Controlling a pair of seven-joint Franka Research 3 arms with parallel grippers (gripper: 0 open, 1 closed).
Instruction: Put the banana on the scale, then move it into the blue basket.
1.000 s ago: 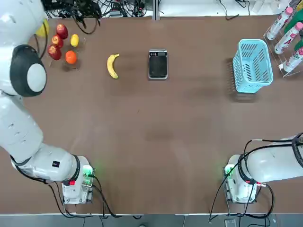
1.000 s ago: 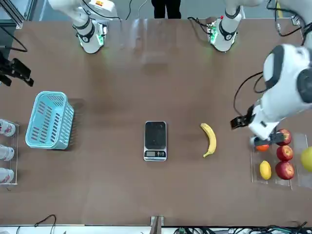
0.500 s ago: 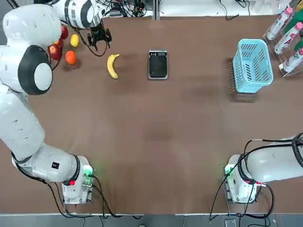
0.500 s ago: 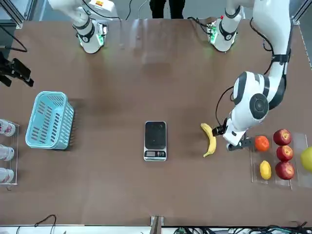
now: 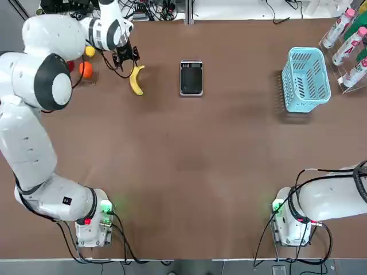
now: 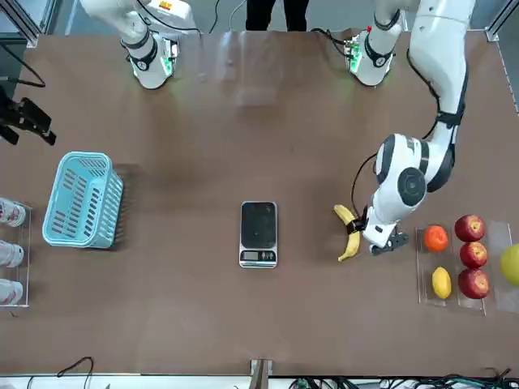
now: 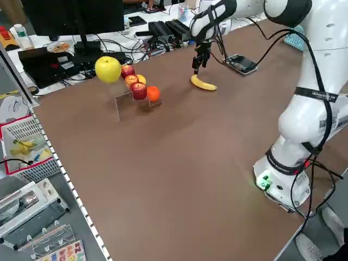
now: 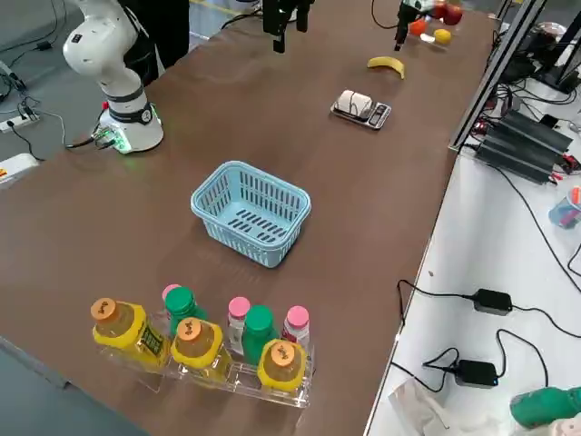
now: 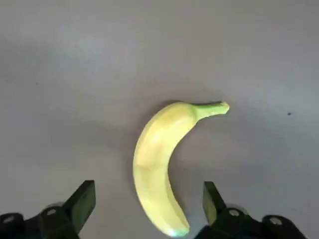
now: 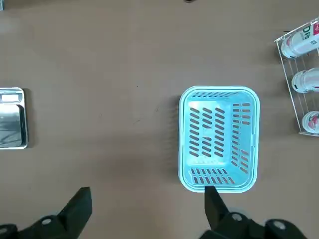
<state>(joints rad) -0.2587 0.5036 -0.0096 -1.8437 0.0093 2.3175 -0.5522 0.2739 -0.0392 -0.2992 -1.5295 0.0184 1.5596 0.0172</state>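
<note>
Hovering over banana [image 9: 158, 169], left tool [image 9: 149, 211] spread, no legible writing

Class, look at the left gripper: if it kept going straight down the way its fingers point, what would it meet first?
Most likely the banana: the left gripper is open above it, a finger on either side, though its height is unclear.

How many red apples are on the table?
3, in a row by the orange: the near apple, the middle apple, the far apple, counted from the robot. None seems hidden.
</note>
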